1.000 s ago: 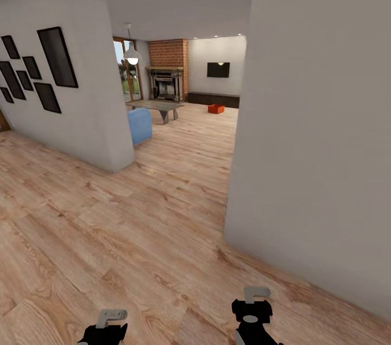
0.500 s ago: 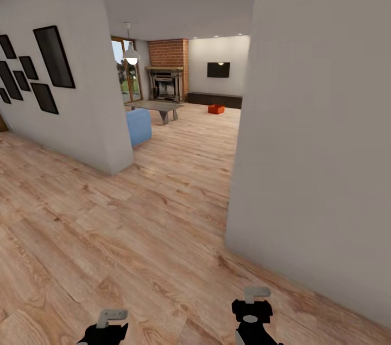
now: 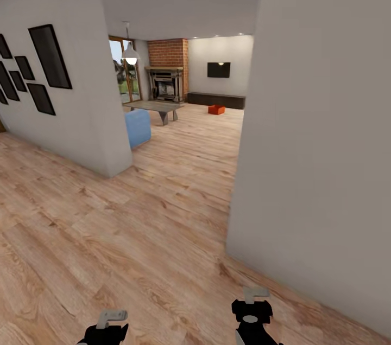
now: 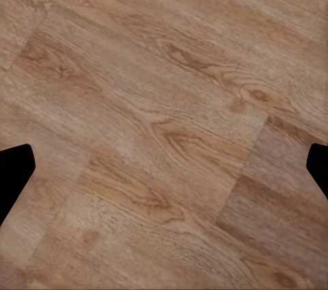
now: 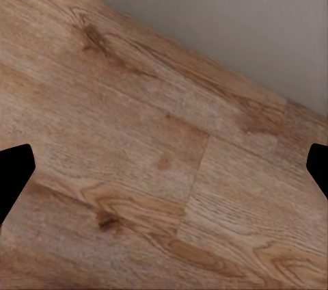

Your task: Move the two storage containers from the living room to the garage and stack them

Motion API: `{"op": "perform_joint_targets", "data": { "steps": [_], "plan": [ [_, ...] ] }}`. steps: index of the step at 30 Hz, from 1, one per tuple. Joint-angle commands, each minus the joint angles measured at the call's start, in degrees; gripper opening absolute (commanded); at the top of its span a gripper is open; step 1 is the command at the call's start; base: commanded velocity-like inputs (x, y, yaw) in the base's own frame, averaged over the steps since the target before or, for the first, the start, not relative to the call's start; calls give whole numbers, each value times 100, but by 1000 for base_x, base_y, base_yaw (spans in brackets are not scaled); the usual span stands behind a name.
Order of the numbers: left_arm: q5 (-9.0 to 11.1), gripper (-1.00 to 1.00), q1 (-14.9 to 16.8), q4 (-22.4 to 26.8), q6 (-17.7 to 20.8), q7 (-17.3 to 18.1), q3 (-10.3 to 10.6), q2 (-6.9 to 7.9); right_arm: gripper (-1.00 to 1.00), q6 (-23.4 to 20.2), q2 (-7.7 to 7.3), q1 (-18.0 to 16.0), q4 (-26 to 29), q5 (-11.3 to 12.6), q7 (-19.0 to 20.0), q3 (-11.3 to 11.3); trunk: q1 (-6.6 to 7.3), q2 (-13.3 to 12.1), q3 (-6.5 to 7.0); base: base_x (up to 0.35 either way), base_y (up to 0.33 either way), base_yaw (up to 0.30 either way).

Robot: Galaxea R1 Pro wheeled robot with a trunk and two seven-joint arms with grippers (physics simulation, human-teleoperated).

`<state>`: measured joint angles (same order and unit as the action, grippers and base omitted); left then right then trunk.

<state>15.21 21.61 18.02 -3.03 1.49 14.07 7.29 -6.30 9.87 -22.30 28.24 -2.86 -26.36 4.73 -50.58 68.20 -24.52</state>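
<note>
Head view: looking down a passage between two white walls toward the living room (image 3: 179, 117) at 12 o'clock.
Bin (image 3: 216, 109): one orange-red bin is sitting on the plank floor (image 3: 136, 236) far off at 12 o'clock, just in front of the long dark cabinet (image 3: 216, 100); whether a second bin is beside or behind it is too small to tell.
Room: a brick fireplace (image 3: 167, 76) is standing at 11 o'clock, a TV (image 3: 218, 69) is hanging above the cabinet, a low table (image 3: 155, 108) and a blue sofa (image 3: 138, 127) are lying nearer.
Left wall (image 3: 81, 117): carrying black frames (image 3: 50, 56) at 10 o'clock.
Right wall (image 3: 320, 144): filling 1 to 4 o'clock, its foot meeting the floor close to the right arm.
Left gripper (image 4: 164, 174): hanging over bare planks at 7 o'clock of the head view, fingers spread wide apart, holding nothing.
Right gripper (image 5: 164, 174): hanging at 6 o'clock, fingers likewise wide apart and empty, the wall base showing just ahead in its wrist view.
</note>
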Motion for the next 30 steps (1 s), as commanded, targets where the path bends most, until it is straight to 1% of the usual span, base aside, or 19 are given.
{"op": "perform_joint_targets", "data": {
  "steps": [1, 7, 24, 30],
  "plan": [
    [58, 100, 5, -7, -21, 0, 41, 6, 100, -58, -2, -3, 7, -30, -36, 27, -2, 3, -6, 262, 0, 0],
    [56, 100, 2, -9, -23, -14, 61, 6, 100, -56, 2, -3, 7, -30, -33, 28, -2, 3, -23, 309, 0, 0],
    [61, 100, 4, -2, -23, 10, 63, 9, 100, -62, 11, -3, -2, -30, 6, 28, -2, 3, -167, 336, 0, 0],
    [61, 100, 5, 9, -25, 17, 63, 9, 100, -57, 10, -3, 1, -35, -5, 28, -2, 3, -191, 338, 0, 0]
  ]
}}
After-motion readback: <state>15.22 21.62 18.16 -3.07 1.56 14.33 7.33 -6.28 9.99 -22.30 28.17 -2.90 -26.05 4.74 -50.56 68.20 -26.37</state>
